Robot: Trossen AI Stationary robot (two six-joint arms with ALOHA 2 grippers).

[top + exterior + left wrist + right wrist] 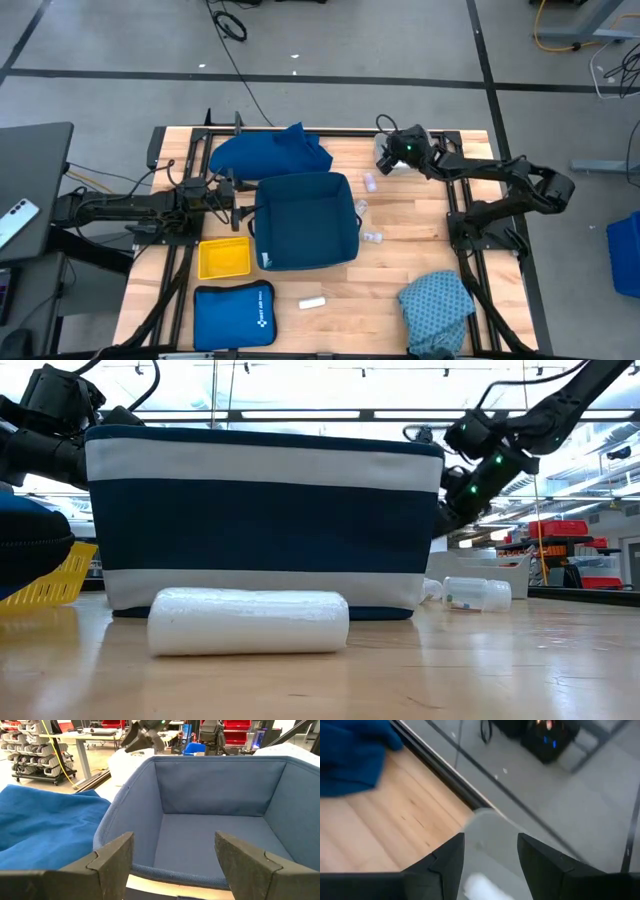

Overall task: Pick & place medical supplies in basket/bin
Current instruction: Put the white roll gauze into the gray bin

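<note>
Right gripper (490,865) parted over white item in clear box at bin's (305,262) 1 o'clock; grasp step, next close and lift. Left gripper (172,865) spread, waiting.

the basket (305,222) sits mid-desk (400,270). a cloth (270,152) lies behind it at the far edge. a tray (224,258) lies at its left near corner, a zip pouch (233,315) in front of the tray. a roll (312,302) lies before the basket, vials (370,237) just right of it, and a second cloth (438,305) at the near right corner.
</note>
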